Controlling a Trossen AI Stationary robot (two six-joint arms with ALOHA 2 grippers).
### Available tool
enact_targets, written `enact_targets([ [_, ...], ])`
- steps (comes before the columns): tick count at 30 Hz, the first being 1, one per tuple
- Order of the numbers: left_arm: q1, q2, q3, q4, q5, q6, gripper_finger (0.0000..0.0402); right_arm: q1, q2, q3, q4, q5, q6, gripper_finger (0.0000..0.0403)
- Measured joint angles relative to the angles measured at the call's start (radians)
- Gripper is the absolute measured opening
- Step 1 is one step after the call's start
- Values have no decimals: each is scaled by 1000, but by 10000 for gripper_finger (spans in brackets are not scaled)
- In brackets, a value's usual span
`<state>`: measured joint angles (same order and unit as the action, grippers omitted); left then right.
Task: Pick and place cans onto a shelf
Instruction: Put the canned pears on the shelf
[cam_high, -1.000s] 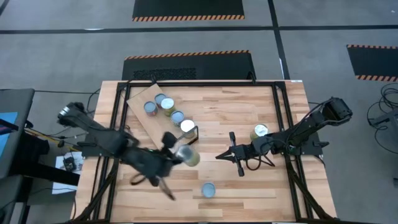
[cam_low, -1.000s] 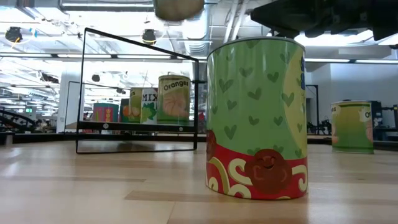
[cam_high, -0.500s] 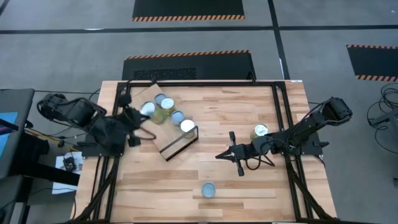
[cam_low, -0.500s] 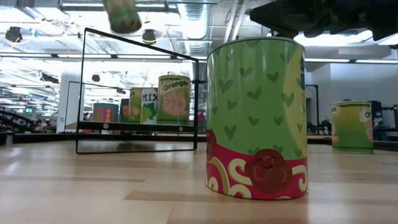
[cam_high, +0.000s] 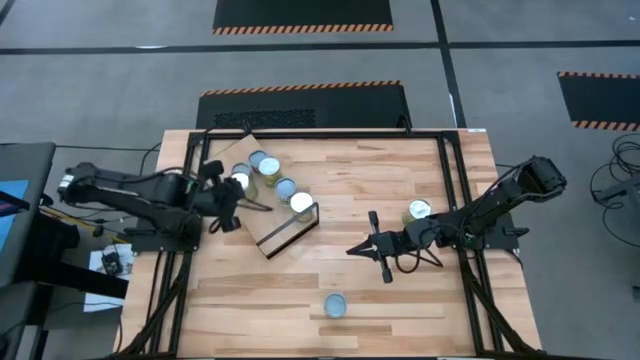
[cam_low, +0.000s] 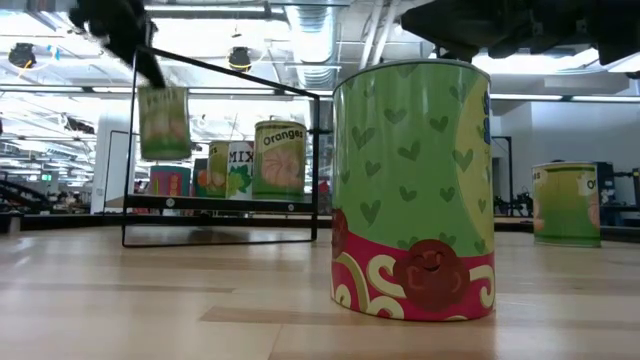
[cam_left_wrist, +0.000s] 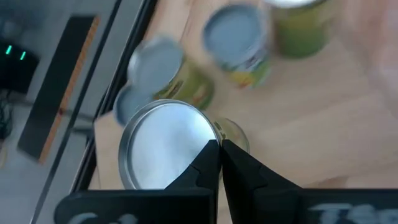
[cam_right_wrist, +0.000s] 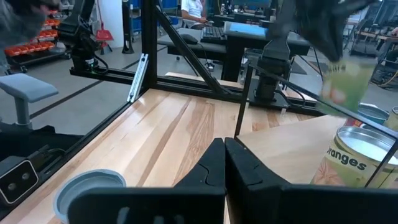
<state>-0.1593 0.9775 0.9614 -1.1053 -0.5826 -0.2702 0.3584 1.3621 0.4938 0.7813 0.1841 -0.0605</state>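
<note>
Left jaws: pressed together on the rim of a can, whose shiny round top fills the left wrist view just beside the dark fingers.
Left gripper: over the near edge of the shelf, at the left end of the group of cans; its arm reaches in from the table's left side.
Held can: hanging in the air above the shelf board in the low view, pale green label, blurred, clear of the board below it.
Right jaws: closed, nothing between them; the two fingers meet in a point in the right wrist view.
Right gripper: high over bare table right of centre, pointing toward the shelf, well apart from every can.
Shelf: light plywood panel lying aslant on the table's left half, with a black open frame at the end nearest the table's middle.
Cans on shelf: five in a loose slanting group; the low view shows one labelled "Oranges" and one marked "MIX" beside it.
Loose can, front: alone near the table's front edge, seen close in the low view with green hearts above a red band.
Loose can, right: upright by the right arm, near the table's right frame.
Table: slatted wood inside a black frame.
</note>
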Motion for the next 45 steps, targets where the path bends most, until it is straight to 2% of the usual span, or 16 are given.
enact_targets([
  [4, 103, 3, -72, 53, 11, 34, 0, 0, 0, 0, 5, 0, -1, 11],
  [7, 162, 4, -110, 154, 94, 97, 0, -1, 0, 0, 5, 0, -2, 11],
  [10, 200, 4, -128, 235, 135, 145, 0, -1, 0, 0, 5, 0, -3, 11],
  [14, 231, 5, -130, 244, 135, 153, 0, -1, 0, 0, 5, 0, -3, 11],
  [18, 250, 11, -130, 246, 179, 151, 0, -1, 0, 0, 5, 0, -3, 11],
  [24, 255, 80, -131, 269, 179, 171, 0, -1, 0, 0, 4, 0, -2, 11],
  [30, 255, 133, -129, 279, 115, 173, 0, -1, 0, 0, 5, 0, 0, 11],
  [39, 255, 132, -129, 293, 123, 176, 2, -1, 0, 0, 1, 0, 0, 11],
  [45, 256, 132, -129, 293, 121, 172, 17, -1, 0, 0, 1, 0, 0, 11],
])
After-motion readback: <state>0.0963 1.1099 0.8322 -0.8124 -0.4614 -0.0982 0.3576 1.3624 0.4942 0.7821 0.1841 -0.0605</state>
